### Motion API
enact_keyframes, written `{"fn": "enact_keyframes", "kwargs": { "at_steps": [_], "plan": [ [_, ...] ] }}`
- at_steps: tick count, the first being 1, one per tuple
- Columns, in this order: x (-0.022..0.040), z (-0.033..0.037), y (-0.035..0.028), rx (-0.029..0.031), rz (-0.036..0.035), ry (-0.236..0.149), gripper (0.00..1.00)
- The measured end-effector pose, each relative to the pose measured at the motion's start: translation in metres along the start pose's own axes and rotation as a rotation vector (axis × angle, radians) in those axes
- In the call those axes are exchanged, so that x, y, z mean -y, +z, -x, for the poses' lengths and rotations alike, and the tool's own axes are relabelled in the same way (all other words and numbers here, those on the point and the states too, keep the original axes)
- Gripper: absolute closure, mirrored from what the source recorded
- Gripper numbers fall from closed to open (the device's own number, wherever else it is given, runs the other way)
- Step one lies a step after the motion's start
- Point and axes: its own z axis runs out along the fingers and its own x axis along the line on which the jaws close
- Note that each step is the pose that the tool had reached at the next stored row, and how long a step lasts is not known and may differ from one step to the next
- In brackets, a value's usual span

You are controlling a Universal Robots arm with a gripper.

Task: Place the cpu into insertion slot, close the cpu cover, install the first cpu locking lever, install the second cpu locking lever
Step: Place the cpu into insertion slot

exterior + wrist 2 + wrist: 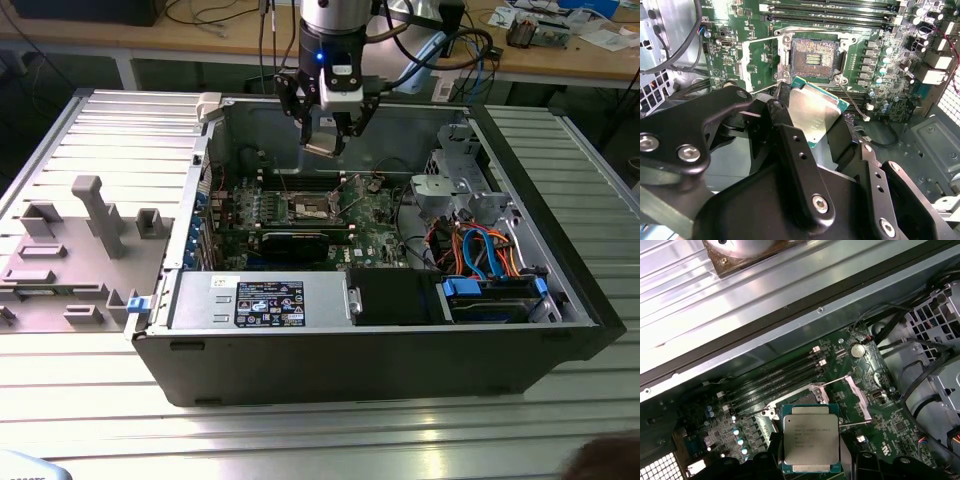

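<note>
Cpu (817,109), a flat square chip with a silvery-grey metal top, clamped by opposite edges between the black gripper's (812,117) fingers, probably to leave its underside free. It hangs above the open dark-centred square insertion slot (813,59), unseated.

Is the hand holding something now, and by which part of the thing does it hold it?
The hand holds the cpu, clamped by two opposite side edges; it is not yet in the insertion slot.

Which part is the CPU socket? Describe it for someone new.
Inside the open computer case, look at the green board. The socket is the small square with a dark centre and pale metal rim, unlike the long black slots beside it.
</note>
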Motion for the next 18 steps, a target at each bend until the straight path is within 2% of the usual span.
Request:
{"fn": "enact_keyframes", "kwargs": {
  "at_steps": [18],
  "plan": [
    [0.0001,0.0,0.0008,0.003,0.0008,0.04,0.46]
  ]
}}
